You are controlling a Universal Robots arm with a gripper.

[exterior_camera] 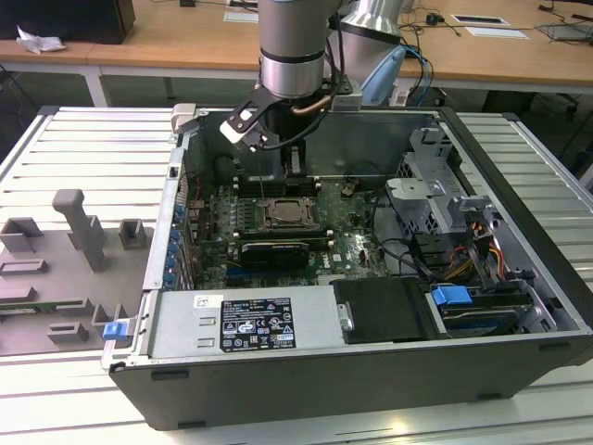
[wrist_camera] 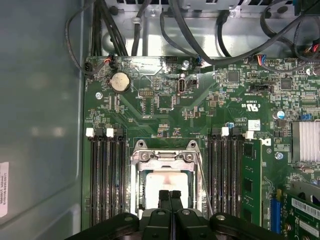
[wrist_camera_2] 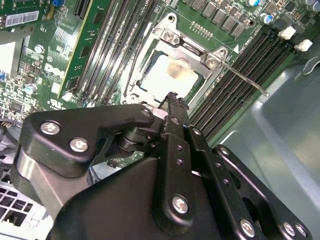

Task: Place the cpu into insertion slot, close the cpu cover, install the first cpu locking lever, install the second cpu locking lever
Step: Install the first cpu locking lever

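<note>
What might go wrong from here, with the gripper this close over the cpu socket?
1. The shut gripper hangs right over the cpu. Pressing down might scratch its bare metal top.
2. A locking lever juts out above the memory slots. A push on the thin lever may slip off and strike them.
</note>
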